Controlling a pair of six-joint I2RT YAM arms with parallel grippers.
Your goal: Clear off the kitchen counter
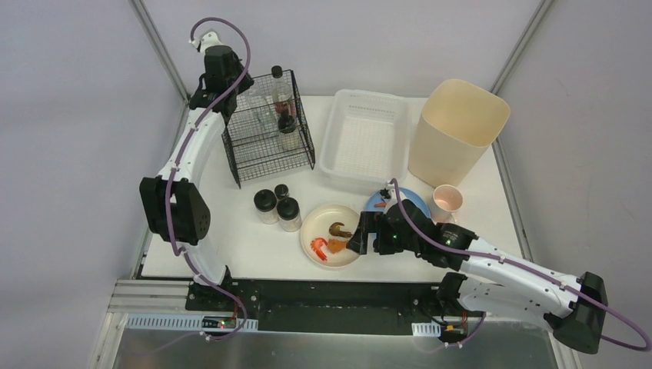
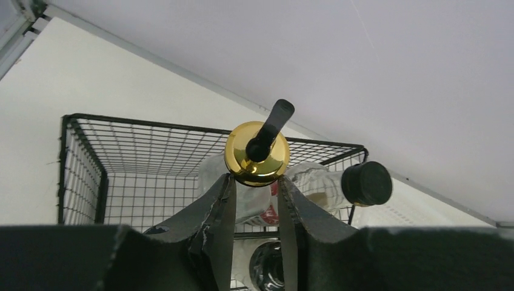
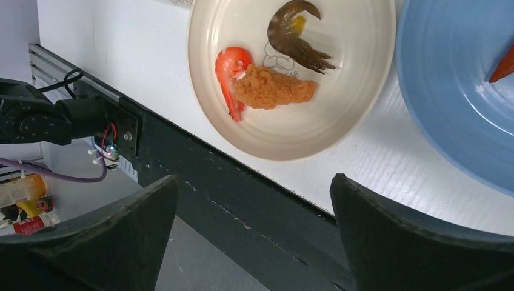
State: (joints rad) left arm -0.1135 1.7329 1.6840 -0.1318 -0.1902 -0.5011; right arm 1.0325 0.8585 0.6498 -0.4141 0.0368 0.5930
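Note:
The kitchen counter (image 1: 254, 246) is a white tabletop. My left gripper (image 1: 237, 91) reaches over the black wire basket (image 1: 269, 127) at the back left. In the left wrist view my left gripper (image 2: 254, 180) is shut round the neck of a clear bottle with a gold cap (image 2: 257, 154) and black spout, above the wire basket (image 2: 85, 157). My right gripper (image 1: 358, 238) is open and empty at the right rim of a cream plate (image 1: 317, 227). In the right wrist view the gripper (image 3: 254, 177) hangs over the right rim of the cream plate (image 3: 357, 103), which holds a shrimp (image 3: 229, 70), a fried piece (image 3: 276, 91) and a dark piece (image 3: 297, 45).
Two more bottles (image 1: 283, 108) stand in the wire basket. Three black-lidded jars (image 1: 277, 207) stand left of the cream plate. A blue plate (image 1: 411, 201), a pink cup (image 1: 447, 201), a white slotted basket (image 1: 363, 138) and a beige bin (image 1: 457, 131) fill the right side.

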